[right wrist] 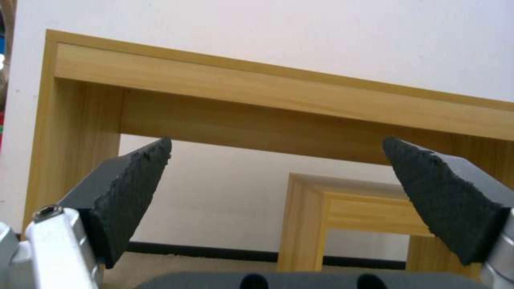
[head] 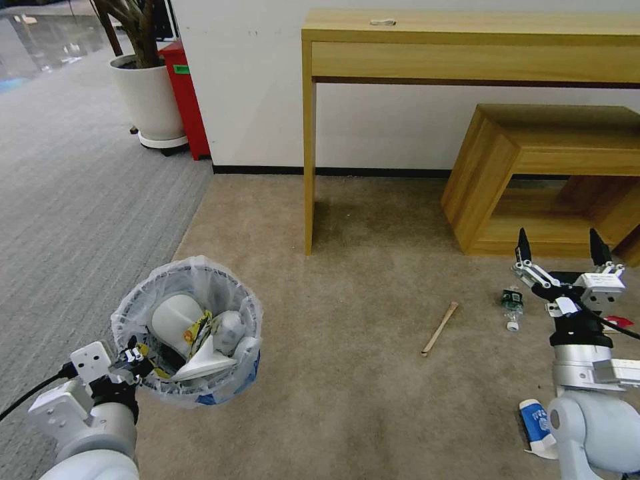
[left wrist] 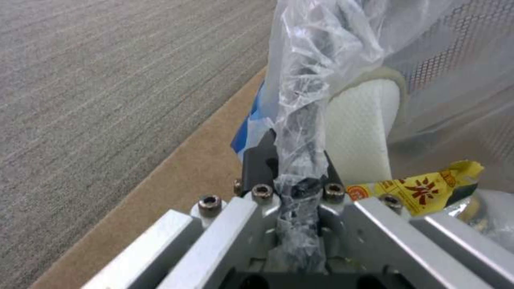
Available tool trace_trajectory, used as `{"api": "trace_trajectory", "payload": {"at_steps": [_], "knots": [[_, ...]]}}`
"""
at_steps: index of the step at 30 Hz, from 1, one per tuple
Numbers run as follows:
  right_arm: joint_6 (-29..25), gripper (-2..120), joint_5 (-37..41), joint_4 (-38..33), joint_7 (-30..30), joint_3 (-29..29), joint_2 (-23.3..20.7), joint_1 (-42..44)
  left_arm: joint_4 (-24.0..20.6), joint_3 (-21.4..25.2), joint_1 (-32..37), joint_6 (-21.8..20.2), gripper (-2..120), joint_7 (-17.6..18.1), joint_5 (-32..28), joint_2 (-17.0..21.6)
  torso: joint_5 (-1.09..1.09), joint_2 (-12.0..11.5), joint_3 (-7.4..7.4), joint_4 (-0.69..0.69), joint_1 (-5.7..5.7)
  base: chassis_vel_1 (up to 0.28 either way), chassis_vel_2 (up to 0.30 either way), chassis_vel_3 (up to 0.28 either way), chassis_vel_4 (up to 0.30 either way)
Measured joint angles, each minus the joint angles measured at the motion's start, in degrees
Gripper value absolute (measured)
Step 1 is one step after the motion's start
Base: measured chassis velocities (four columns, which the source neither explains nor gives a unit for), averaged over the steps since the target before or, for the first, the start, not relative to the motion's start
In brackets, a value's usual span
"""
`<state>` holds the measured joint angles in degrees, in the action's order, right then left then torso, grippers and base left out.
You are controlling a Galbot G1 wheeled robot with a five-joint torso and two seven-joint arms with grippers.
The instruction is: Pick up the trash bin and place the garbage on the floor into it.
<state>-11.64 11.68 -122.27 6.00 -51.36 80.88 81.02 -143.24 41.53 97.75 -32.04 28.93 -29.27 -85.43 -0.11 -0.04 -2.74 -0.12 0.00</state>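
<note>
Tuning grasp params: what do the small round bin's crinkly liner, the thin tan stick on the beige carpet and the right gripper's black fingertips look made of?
Bin liner: thin translucent plastic film, crinkled and glossy; left gripper pinches it at the rim. Stick: looks like bare matte wood, pale tan; grain too small to confirm. Right gripper fingertips: likely black rubber, matte, ridged faces, wide apart.

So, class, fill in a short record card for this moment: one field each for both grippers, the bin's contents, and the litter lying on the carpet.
left gripper: shut on the trash bin rim, through the bag
right gripper: open, empty, above the floor
bin contents: white slippers, yellow snack packet
litter on the floor: wooden stick, small bottle, blue-white carton
</note>
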Motion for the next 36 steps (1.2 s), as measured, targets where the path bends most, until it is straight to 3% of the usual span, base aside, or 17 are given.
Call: {"api": "trace_trajectory", "payload": {"at_steps": [14, 36], "knots": [[-0.6, 100, 0.4, -0.1, 0.1, 0.5, 0.3, 0.2, 0.0, -0.4, 0.6, 1.3, 1, -0.7, 0.7, -0.2, 0.0, 0.0, 0.0, 0.0, 0.0, -0.016, -0.011, -0.015, -0.017], [-1.6, 100, 0.4, -0.9, 0.9, 0.1, 0.5, 0.8, 0.0, -0.7, 2.1, 1.9, 1, -0.8, 0.9, 0.0, 0.0, 0.0, 0.0, 0.0, 0.0, -0.103, -0.109, -0.1, -0.108]]}}
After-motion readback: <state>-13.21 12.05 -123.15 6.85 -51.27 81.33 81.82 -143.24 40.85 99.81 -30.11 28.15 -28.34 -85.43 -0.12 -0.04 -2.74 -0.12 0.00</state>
